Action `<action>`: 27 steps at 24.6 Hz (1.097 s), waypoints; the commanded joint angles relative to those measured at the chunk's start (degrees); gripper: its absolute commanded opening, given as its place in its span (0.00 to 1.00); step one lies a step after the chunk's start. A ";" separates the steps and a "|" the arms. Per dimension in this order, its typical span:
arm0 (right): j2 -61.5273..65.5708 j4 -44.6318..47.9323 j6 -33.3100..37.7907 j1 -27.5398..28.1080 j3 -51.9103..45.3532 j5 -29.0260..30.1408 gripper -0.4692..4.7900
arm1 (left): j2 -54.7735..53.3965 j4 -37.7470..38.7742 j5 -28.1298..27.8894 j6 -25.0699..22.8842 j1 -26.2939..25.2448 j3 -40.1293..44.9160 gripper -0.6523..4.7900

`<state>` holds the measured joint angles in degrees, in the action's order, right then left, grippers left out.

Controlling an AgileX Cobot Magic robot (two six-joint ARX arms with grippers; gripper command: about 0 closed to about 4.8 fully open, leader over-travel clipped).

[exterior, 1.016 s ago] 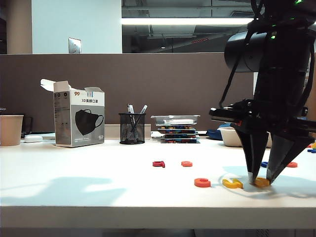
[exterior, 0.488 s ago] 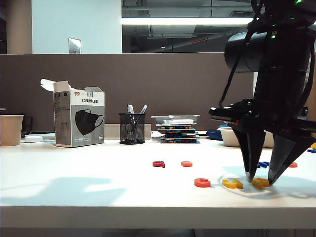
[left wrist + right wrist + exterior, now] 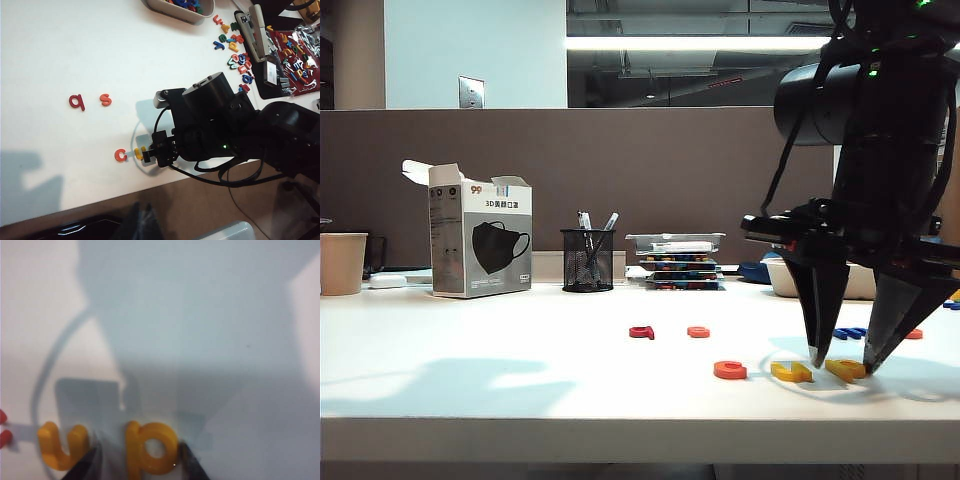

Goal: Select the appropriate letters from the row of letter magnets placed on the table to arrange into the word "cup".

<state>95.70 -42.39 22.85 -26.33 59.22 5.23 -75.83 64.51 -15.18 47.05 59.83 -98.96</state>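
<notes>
White table (image 3: 520,390) in an office: "cup" spelled near the front right.
Right gripper (image 3: 842,364) open astride yellow p (image 3: 845,369), beside yellow u (image 3: 791,372) and orange c (image 3: 730,370); best lifted straight up, no nudging. Left gripper unseen.

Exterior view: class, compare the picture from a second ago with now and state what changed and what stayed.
The right hand spread its fingers, letting go of the yellow p, which lies on the table beside the yellow u. The orange c and the red and orange letters behind did not move.
</notes>
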 commanded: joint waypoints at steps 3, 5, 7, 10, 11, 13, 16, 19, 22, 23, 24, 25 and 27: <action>0.39 -1.25 0.09 0.04 -0.44 -0.63 0.48 | 0.13 -0.31 -0.24 -0.09 0.02 -0.15 0.11; 0.39 -0.94 0.07 0.07 -0.44 -0.61 0.48 | 0.13 -0.31 -0.24 -0.09 0.02 -0.15 0.11; 0.39 -0.61 0.07 0.07 -0.42 -0.61 0.48 | 0.13 -0.31 -0.24 -0.09 0.02 -0.15 0.11; 0.39 -0.13 0.09 0.07 -0.42 -0.61 0.48 | 0.13 -0.31 -0.24 -0.09 0.02 -0.15 0.11; 0.39 0.04 0.07 0.07 -0.39 -0.63 0.48 | 0.13 -0.31 -0.24 -0.09 0.02 -0.15 0.11; 0.39 0.20 0.07 0.13 -0.24 -0.63 0.48 | 0.15 -0.31 -0.24 -0.09 0.02 -0.15 0.11; 0.39 0.13 0.02 0.13 0.90 -0.83 0.50 | 0.13 -0.31 -0.24 -0.09 0.02 -0.15 0.11; 0.39 -0.35 -0.26 0.13 2.91 -1.68 0.51 | 0.13 -0.31 -0.22 -0.09 0.02 -0.15 0.11; 0.39 -1.01 -0.37 0.15 4.55 -2.12 0.51 | 0.13 -0.31 -0.24 -0.09 0.02 -0.15 0.11; 0.39 -1.03 -0.37 0.15 4.87 -2.10 0.51 | 0.13 -0.31 -0.24 -0.09 0.02 -0.15 0.11; 0.39 -1.22 -0.37 0.15 5.57 -2.10 0.51 | 0.13 -0.31 -0.24 -0.09 0.02 -0.15 0.11; 0.39 -1.55 -0.37 0.15 6.62 -2.12 0.51 | 0.13 -0.33 -0.24 -0.09 0.02 -0.15 0.11; 0.37 -1.53 -0.37 0.15 7.98 -2.14 0.51 | 0.13 -0.31 -0.24 -0.09 0.02 -0.15 0.11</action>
<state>96.42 -44.31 22.65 -26.11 66.15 3.40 -75.83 64.51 -15.18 47.05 59.83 -98.96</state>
